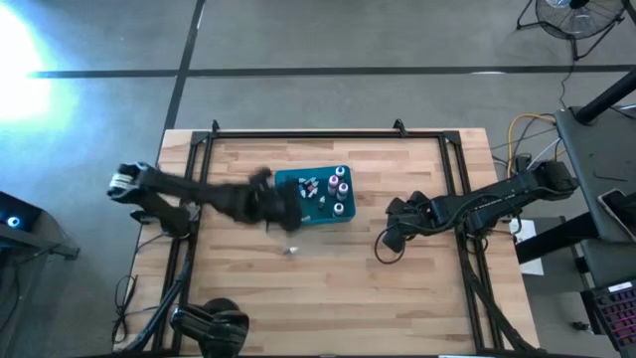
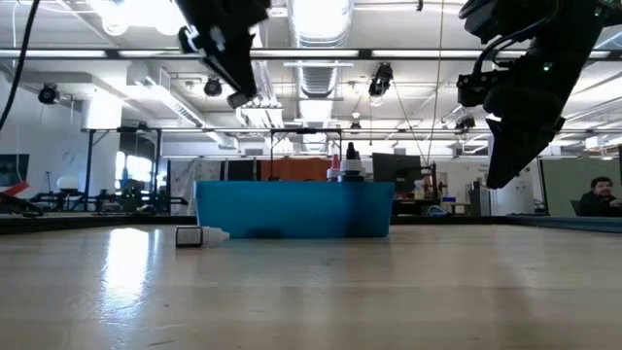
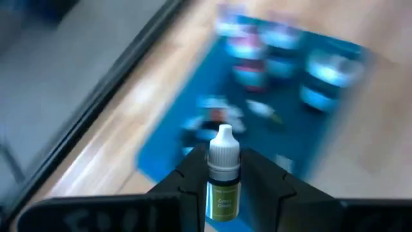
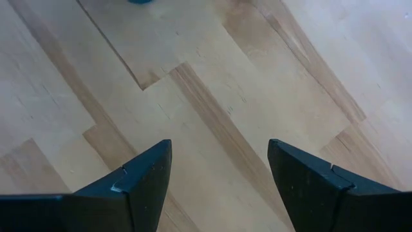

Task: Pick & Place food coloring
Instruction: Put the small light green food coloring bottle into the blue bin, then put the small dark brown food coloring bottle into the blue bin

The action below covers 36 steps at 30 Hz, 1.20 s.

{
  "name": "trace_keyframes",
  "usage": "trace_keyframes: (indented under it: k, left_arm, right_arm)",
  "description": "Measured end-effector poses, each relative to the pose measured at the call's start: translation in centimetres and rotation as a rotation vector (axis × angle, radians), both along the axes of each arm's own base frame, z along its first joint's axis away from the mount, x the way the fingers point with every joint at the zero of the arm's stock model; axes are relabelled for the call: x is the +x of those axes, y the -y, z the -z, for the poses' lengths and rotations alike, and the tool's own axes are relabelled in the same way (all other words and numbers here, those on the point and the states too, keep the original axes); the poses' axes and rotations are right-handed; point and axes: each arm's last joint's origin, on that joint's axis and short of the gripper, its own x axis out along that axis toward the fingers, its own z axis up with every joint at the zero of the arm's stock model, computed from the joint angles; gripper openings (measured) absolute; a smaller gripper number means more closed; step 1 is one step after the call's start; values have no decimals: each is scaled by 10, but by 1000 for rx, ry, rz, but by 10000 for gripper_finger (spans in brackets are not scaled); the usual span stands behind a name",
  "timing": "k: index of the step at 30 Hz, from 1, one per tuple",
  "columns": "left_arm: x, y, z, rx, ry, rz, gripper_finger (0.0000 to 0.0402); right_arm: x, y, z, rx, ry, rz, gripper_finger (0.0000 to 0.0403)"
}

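The food coloring is a set of tiny bottles. Several stand or lie in the teal bin (image 1: 320, 221), and their tops (image 2: 345, 165) show over its rim in the low view. One dark bottle with a pale cap (image 2: 199, 235) lies on its side on the wood near the bin (image 1: 291, 249). My left gripper (image 3: 223, 161) hovers at the bin's left edge (image 1: 286, 211), shut on a bottle with a white cap and a green label (image 3: 223, 193). My right gripper (image 4: 219, 167) is open and waits over bare wood right of the bin (image 1: 395, 227). My left gripper pinches the small green-labelled bottle by its body (image 3: 223, 203), one finger (image 3: 193, 171) on each side. The white cap (image 3: 224, 151) sticks out past the fingertips. The bottle is lifted clear of the table, above the bin's near-left part.
Black metal frame rails (image 1: 199, 159) run along the table's left, far and right sides. Loose black cable (image 1: 383, 249) lies by the right gripper. Open wood stretches across the table's near half (image 1: 328, 298). A person sits far off in the room (image 2: 598, 199).
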Motion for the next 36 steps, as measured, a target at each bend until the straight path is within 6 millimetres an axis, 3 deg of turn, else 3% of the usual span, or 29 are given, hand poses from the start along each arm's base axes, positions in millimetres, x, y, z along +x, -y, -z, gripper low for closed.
trace_keyframes:
  k: [3,5,12,15,18,21,31,36]
  left_arm:
    - [-11,-41,-6,-77,44,-125,53]
    - [-9,-55,-7,-121,56,-109,58]
    - [2,-56,-7,-163,60,12,125]
    - [0,-53,-17,-178,88,5,150]
    - [-7,-43,-28,-239,128,-9,163]
    - [-9,-23,-23,-390,113,55,165]
    - [21,67,64,-514,-113,373,165]
    - [36,80,95,-516,-193,377,165]
  right_arm:
    - [0,0,0,-3,-3,-11,249]
    - [0,0,0,-2,-5,-21,249]
    - [0,-2,1,57,-10,-19,249]
    - [0,-2,1,62,-14,-19,249]
    - [0,-2,1,64,-14,-20,249]
    - [-1,-2,2,62,-14,-20,249]
    - [-1,-2,3,36,-22,-64,249]
    - [-1,-2,4,37,-23,-65,249]
